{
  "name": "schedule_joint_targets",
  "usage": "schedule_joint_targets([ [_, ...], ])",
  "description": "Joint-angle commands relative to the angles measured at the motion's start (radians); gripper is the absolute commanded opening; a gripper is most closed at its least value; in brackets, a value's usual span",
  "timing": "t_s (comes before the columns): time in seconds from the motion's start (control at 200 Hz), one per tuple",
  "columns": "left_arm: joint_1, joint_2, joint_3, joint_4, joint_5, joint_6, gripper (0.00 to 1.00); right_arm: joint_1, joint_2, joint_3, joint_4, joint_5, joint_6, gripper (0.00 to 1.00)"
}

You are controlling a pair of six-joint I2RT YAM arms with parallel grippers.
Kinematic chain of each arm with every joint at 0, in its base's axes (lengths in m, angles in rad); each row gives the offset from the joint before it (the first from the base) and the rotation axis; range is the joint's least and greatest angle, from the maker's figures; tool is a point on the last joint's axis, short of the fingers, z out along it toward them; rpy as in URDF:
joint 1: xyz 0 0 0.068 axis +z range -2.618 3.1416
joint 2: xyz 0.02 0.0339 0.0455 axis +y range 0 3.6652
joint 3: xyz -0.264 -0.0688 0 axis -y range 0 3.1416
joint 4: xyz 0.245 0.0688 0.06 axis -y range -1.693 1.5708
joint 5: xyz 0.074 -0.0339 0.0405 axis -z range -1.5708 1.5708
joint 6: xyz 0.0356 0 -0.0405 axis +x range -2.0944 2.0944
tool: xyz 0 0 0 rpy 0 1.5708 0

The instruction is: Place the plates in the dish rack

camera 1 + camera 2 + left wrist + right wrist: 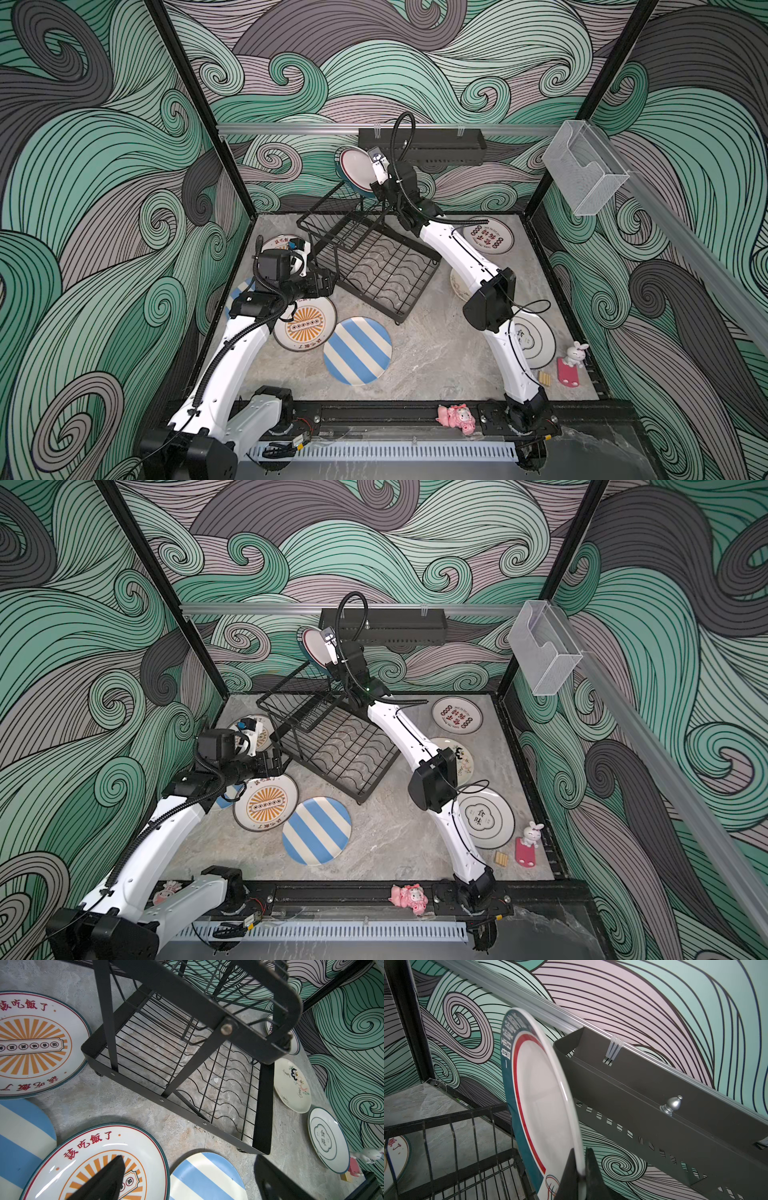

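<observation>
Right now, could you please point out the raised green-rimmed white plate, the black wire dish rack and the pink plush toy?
green-rimmed white plate point(544, 1101): right wrist view, centre.
black wire dish rack point(264, 1109): left wrist view, frame.
pink plush toy point(456, 417): in a top view, body.

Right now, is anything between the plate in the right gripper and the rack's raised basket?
Nothing visible. The green-rimmed plate, pinched on edge in the right gripper, hangs over the raised basket of the dish rack; its visible slots hold nothing. The black wall tray sits close behind the plate's rim, not in the downward path.
</observation>
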Motion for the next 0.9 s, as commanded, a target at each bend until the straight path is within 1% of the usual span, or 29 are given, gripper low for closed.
schedule_joint_targets([
  [0.0,0.011,-0.001,-0.002,0.014,0.02,-0.009,0.99,-0.019,-0.033,0.02,0.037,0.083,0.031,0.0],
  [0.175,0.015,-0.002,-0.003,0.017,0.026,-0.011,0.99,-0.018,-0.032,0.003,0.016,0.103,0.054,0.0],
  [0.33,0.017,0.004,-0.003,0.021,0.035,-0.013,0.99,-0.018,-0.068,-0.082,0.057,0.117,0.082,0.0],
  [0.715,0.022,0.009,-0.003,0.026,0.049,-0.011,0.99,-0.019,-0.171,-0.25,0.092,0.139,0.14,0.0],
  [0.896,0.024,0.009,-0.006,0.031,0.063,-0.009,0.99,-0.017,-0.201,-0.314,0.118,0.147,0.135,0.0],
])
